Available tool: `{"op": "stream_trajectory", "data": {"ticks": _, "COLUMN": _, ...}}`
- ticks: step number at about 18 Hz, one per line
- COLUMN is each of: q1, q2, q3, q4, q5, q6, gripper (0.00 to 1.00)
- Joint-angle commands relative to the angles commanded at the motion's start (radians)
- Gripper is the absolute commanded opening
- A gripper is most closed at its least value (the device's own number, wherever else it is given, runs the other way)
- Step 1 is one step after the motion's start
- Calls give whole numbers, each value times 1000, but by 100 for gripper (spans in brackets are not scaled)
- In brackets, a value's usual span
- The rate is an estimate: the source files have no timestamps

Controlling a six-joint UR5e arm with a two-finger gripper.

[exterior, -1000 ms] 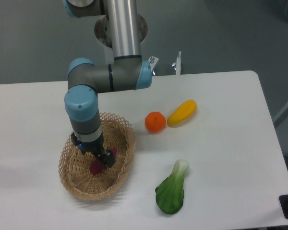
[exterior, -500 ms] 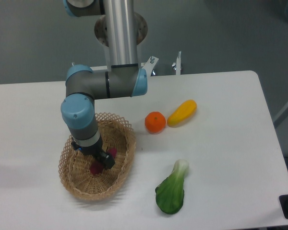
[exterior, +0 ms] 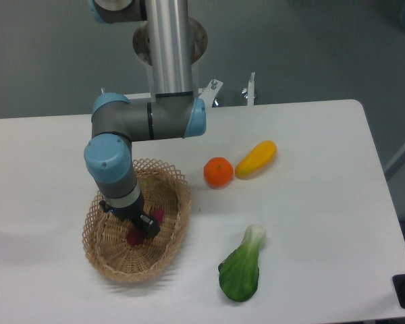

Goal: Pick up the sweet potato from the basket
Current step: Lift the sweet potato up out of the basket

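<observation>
Holding one sweet potato (exterior: 133, 237): one basket (exterior: 169, 256); tool (exterior: 144, 227) inside.

magenta sweet potato (exterior: 133, 237), tan woven basket (exterior: 169, 253), orange fruit (exterior: 218, 172), yellow squash (exterior: 256, 158), white table (exterior: 310, 216).

silver tube links, grey joints, light-blue caps; small black claw (exterior: 144, 227).

We see only two magenta ends of the sweet potato (exterior: 133, 237), its middle hidden under the gripper (exterior: 146, 227). The fingers show below the wrist, but we cannot tell how the jaws stand. The arm (exterior: 169, 40) above it is cut off by the top edge.
</observation>
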Motion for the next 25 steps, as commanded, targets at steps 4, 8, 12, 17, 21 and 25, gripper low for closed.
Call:
{"op": "stream_trajectory", "data": {"ticks": 4, "q1": 0, "q2": 8, "q3": 6, "q4": 0, "q5": -3, "q6": 3, "gripper": 36}}
{"op": "stream_trajectory", "data": {"ticks": 8, "q1": 3, "q2": 20, "q3": 11, "q4": 0, "q5": -3, "q6": 12, "gripper": 32}}
{"op": "stream_trajectory", "data": {"ticks": 12, "q1": 9, "q2": 32, "q3": 12, "q4": -2, "q5": -8, "q6": 17, "gripper": 29}}
{"op": "stream_trajectory", "data": {"ticks": 17, "q1": 34, "q2": 64, "q3": 72, "q4": -11, "q5": -9, "q6": 93, "gripper": 29}}
{"op": "stream_trajectory", "data": {"ticks": 21, "q1": 87, "q2": 69, "q3": 144, "q4": -17, "q5": -5, "q6": 106, "gripper": 29}}
{"op": "stream_trajectory", "data": {"ticks": 25, "q1": 179, "q2": 104, "q3": 176, "q4": -49, "q5": -17, "q6": 199, "gripper": 29}}
